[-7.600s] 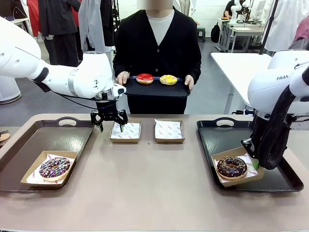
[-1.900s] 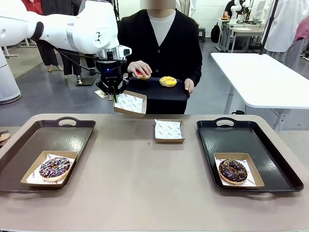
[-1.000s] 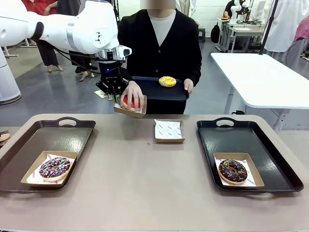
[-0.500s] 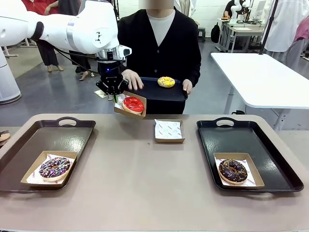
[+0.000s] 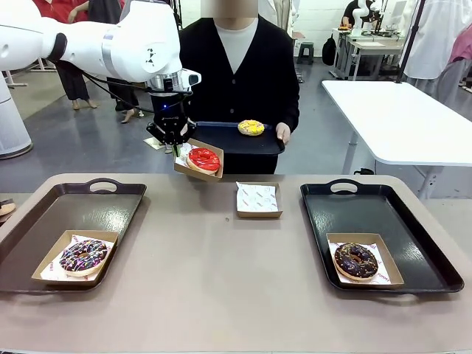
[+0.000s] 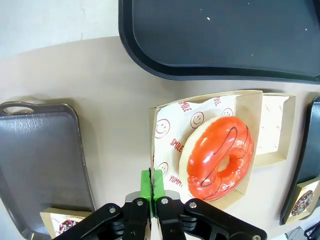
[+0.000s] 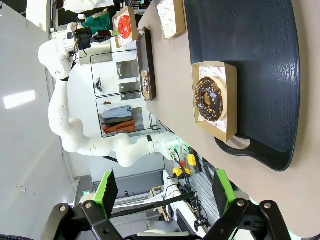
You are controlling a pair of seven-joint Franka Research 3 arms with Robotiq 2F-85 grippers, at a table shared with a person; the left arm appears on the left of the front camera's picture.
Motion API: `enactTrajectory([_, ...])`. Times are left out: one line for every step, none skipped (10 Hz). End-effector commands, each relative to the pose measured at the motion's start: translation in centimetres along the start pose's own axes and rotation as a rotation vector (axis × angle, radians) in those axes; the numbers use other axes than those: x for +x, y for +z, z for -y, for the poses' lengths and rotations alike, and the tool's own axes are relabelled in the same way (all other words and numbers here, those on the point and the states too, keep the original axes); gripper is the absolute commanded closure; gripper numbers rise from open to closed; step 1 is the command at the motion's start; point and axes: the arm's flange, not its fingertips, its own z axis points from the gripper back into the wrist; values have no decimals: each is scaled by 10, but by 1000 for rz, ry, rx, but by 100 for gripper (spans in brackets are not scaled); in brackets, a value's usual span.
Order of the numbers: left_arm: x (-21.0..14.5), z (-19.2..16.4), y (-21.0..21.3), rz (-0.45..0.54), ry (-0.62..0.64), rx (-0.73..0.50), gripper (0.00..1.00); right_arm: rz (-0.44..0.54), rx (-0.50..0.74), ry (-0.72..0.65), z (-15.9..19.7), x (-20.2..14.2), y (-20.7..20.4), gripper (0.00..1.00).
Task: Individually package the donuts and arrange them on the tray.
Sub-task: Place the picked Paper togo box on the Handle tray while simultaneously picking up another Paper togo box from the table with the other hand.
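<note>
Nearest you, the right gripper [image 7: 165, 187] has its fingers spread wide with nothing between them. Table, clocked from its middle:
- 8 o'clock: chocolate donut with multicoloured sprinkles [image 5: 82, 256], in a carton on the left tray [image 5: 74, 210].
- 4 o'clock: dark chocolate donut [image 5: 355, 260] with light flecks, in a carton on the right tray [image 5: 354, 214].
- 12 o'clock: empty carton [image 5: 258, 199] with a printed paper liner.
- 11 o'clock, past the far edge: left gripper [image 6: 154, 180] pinched tight on the rim of the held carton [image 6: 210, 98], which is in the air and tilted. The glossy red donut [image 5: 203, 159] sits inside it.
- Farthest: yellow donut [image 5: 251, 127] on the person's black tray [image 5: 228, 139].

You can count four donuts, four cartons (three filled) and three trays.
</note>
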Motion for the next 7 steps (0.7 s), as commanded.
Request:
enactTrajectory([0, 0, 2, 6, -6, -5, 99, -4, -2, -6, 2, -2, 0, 0])
enactTrajectory([0, 0, 2, 6, -6, -5, 99, -4, -2, -6, 2, -2, 0, 0])
enactTrajectory([0, 0, 2, 6, -6, -5, 99, -4, -2, -6, 2, -2, 0, 0])
enactTrajectory([0, 0, 2, 6, -6, -5, 99, -4, -2, -6, 2, -2, 0, 0])
enactTrajectory([0, 0, 2, 6, -6, -5, 99, -4, -2, -6, 2, -2, 0, 0])
enactTrajectory([0, 0, 2, 6, -6, -5, 99, -4, -2, -6, 2, -2, 0, 0])
enactTrajectory([0, 0, 2, 6, -6, -5, 99, -4, -2, -6, 2, -2, 0, 0])
